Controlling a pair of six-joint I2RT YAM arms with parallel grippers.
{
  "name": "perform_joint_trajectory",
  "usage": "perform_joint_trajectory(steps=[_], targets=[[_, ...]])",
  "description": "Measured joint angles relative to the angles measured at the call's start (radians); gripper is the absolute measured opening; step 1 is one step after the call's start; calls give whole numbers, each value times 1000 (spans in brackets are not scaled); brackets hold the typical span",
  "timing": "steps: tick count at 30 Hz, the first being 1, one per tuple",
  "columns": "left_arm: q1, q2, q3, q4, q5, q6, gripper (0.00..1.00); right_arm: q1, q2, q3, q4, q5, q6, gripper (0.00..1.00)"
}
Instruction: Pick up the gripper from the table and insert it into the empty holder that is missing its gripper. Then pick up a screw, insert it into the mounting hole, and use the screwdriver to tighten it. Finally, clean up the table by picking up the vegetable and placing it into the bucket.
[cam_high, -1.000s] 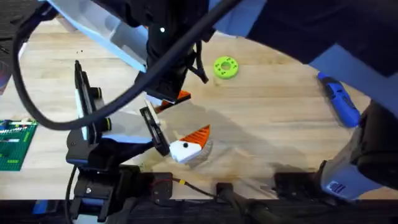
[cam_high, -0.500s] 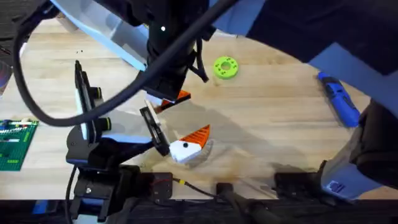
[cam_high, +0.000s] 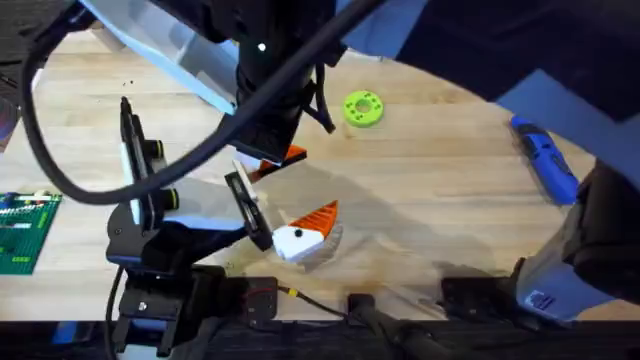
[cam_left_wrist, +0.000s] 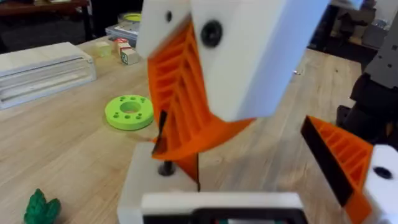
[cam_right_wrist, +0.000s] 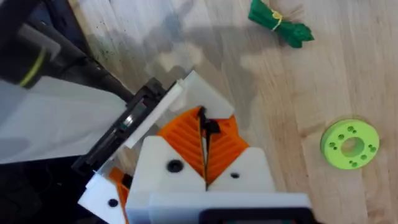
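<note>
Right wrist view shows the right claw (cam_right_wrist: 205, 155) pinched shut on a small dark screw at frame centre, at the gripper set in the holder (cam_right_wrist: 189, 93). Left claw (cam_left_wrist: 261, 168) gapes open. Light, stiff, ribbed plastic likely grips best across its flat sides.

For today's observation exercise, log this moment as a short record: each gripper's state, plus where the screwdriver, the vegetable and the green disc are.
right gripper: shut, orange pads pressed together around something thin and dark
left gripper: open, pads apart
screwdriver: lying on the table, far right side, untouched
vegetable: lying on the table, not yet in any bucket
green disc: flat on the table, beyond the arms
</note>
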Motion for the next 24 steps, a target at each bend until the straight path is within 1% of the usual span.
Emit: perform_joint_trajectory(steps=[15,24], targets=[[0,0,0,0,0,0,992,0,0,0,3,-1,0,7],[0,0,0,0,0,1,993,-4,0,0,15,-27,0,7]])
